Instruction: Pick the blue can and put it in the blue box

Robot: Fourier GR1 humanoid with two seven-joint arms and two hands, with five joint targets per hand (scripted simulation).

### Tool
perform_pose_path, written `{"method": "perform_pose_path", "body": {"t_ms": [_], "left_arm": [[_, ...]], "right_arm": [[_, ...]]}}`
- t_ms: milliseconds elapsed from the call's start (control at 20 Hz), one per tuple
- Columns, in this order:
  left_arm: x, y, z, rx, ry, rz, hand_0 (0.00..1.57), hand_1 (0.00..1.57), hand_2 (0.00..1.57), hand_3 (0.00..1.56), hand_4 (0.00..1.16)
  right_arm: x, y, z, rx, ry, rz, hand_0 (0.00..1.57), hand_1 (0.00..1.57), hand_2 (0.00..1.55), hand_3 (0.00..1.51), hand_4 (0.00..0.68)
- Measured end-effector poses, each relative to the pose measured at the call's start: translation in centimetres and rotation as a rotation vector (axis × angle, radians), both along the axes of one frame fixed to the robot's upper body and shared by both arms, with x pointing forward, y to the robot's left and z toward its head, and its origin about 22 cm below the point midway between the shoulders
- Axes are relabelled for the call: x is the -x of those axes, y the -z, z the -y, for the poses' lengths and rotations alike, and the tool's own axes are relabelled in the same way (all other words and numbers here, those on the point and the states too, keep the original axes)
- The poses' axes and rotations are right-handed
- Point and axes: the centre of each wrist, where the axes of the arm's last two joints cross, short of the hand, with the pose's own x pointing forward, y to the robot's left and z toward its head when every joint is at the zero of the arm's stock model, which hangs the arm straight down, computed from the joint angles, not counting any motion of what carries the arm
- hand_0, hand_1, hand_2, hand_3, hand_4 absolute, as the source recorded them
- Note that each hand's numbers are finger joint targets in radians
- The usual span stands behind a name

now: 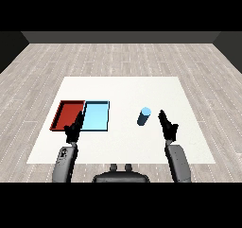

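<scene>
Black against the white table [123, 149], my two hands sit nearest to me, each at the end of a grey forearm rising from a lower corner. My right hand [168, 126] is raised with its fingers straight and pointing away from me, holding nothing; it stands just beside the blue can [144, 116], to the can's right and a little nearer to me, with a narrow strip of table between them. I judge it is placed there to come at the can from the side, so the reach looks nearly made and the grasp not yet begun. My left hand [74, 130] hovers by the near edge of the trays, fingers relaxed and uncurled, also carrying nothing; it overlaps the seam where the two trays meet, and I take it to be simply waiting out of the way.

A little farther off, the can stands upright on the bare table, well right of both trays.

Level with it on the left lie the blue box [97, 114] and, touching its left side, the red tray [68, 113]. Both show only their flat floors; nothing lies in either. To finish, I would have to carry the can leftward across the open table into the blue box.
</scene>
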Motion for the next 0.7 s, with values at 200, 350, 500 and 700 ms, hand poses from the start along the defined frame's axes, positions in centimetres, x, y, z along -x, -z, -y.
{"method": "perform_pose_path", "body": {"t_ms": [200,350,500,700], "left_arm": [[0.2,0.1,0.2,0.022,0.001,0.019,0.00,0.00,0.00,0.00,0.00],[0.6,-0.6,0.3,0.044,0.000,0.092,0.00,0.00,0.00,0.00,0.00],[0.5,-1.1,0.5,0.071,0.006,0.249,0.00,0.00,0.00,0.00,0.00],[0.5,-0.7,0.0,0.076,0.003,0.350,0.00,0.00,0.00,0.00,0.00]], "right_arm": [[-1.1,0.4,-0.5,-0.004,0.001,-0.022,0.00,0.00,0.00,0.00,0.000],[-2.3,0.3,-2.0,-0.036,-0.033,0.019,0.00,0.00,0.00,0.00,0.000],[-2.6,-0.1,-2.7,-0.103,-0.099,0.154,0.00,0.00,0.00,0.00,0.000],[-3.0,0.1,-2.5,-0.141,-0.150,0.240,0.00,0.00,0.00,0.00,0.000]]}}
